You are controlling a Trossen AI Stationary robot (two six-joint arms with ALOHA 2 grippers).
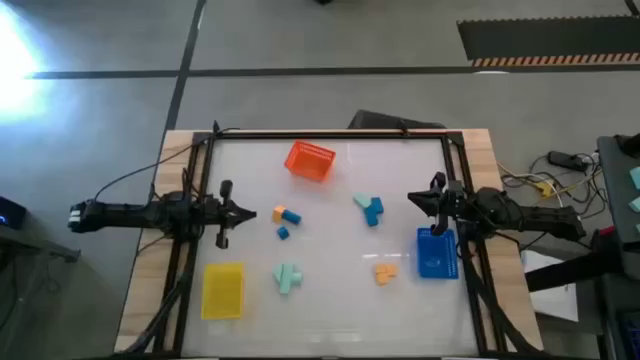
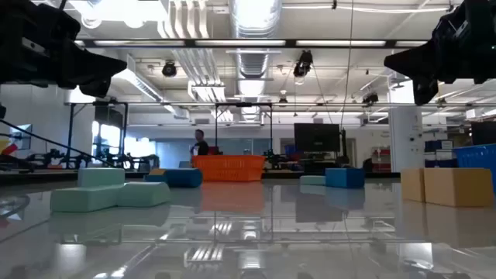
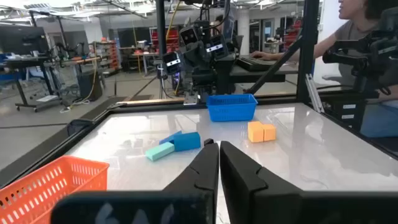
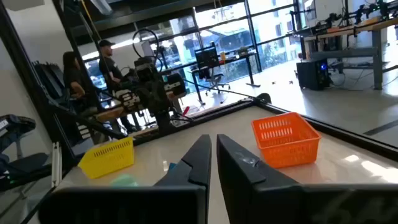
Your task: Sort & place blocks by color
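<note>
Small blocks lie loose on the white table: an orange and blue group (image 1: 286, 217), a mint and blue group (image 1: 369, 208), a mint group (image 1: 288, 277) and two orange blocks (image 1: 386, 271). My left gripper (image 1: 247, 213) hovers shut at the left side, pointing toward the table's middle, a little left of the orange and blue group. My right gripper (image 1: 411, 199) hovers shut at the right side, pointing back toward it, just right of the mint and blue group. Each wrist view shows its own fingers closed with nothing between them: the left (image 3: 214, 149) and the right (image 4: 211, 144).
Three trays stand on the table: an orange tray (image 1: 310, 160) at the far middle, a yellow tray (image 1: 223, 290) at the near left and a blue tray (image 1: 435, 252) at the right beside my right arm. A dark frame (image 1: 330, 134) borders the table. People (image 4: 109, 59) are beyond it.
</note>
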